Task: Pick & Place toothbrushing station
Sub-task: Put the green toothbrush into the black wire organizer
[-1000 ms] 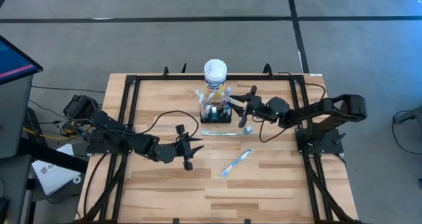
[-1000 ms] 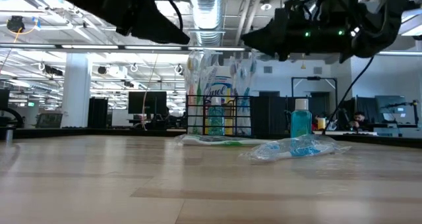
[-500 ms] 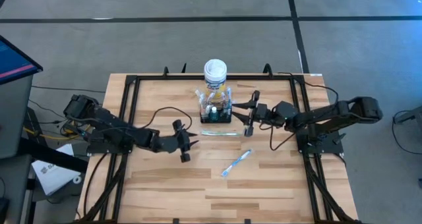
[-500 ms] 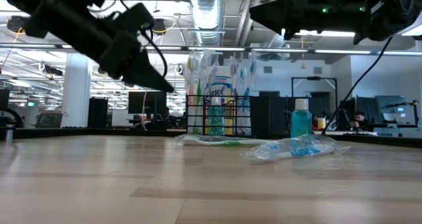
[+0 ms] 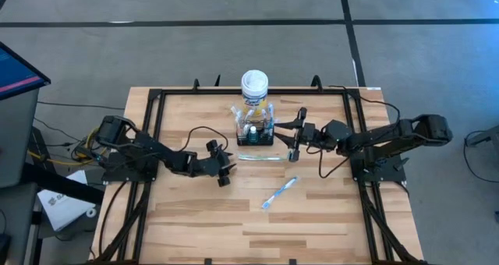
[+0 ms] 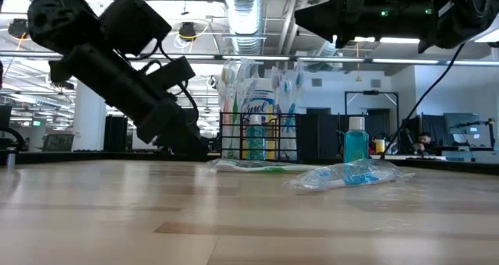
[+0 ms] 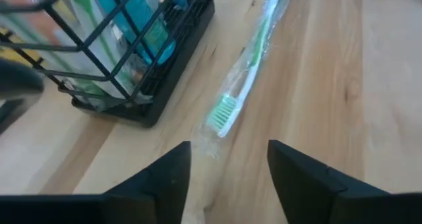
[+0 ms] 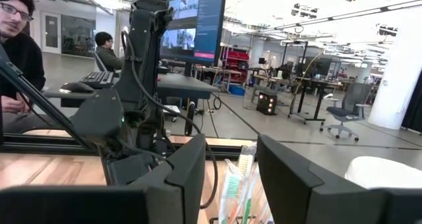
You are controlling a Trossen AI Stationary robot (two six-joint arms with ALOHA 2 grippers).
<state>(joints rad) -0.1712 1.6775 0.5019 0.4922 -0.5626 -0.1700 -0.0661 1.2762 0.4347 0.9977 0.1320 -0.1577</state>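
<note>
Caddy (image 5: 255,132) stands at bench (image 5: 187,234) centre-back, in front of the yellow canister (image 5: 254,86), brushes upright inside. Wrapped green toothbrush (image 5: 259,157) lies just before it; a blue one (image 5: 279,192) is nearer the front.

Left end effector (image 5: 224,171) is held low beside the green toothbrush, fingers spread, empty. Right end effector (image 5: 296,134) hovers right of the caddy, parted, nothing gripped.

Judged: the handle should be straddled squarely, fingers lowered to the wood before closing, and the caddy left unnudged.

Left gripper (image 5: 224,170) low, parted; right gripper (image 5: 295,132) raised, parted.
</note>
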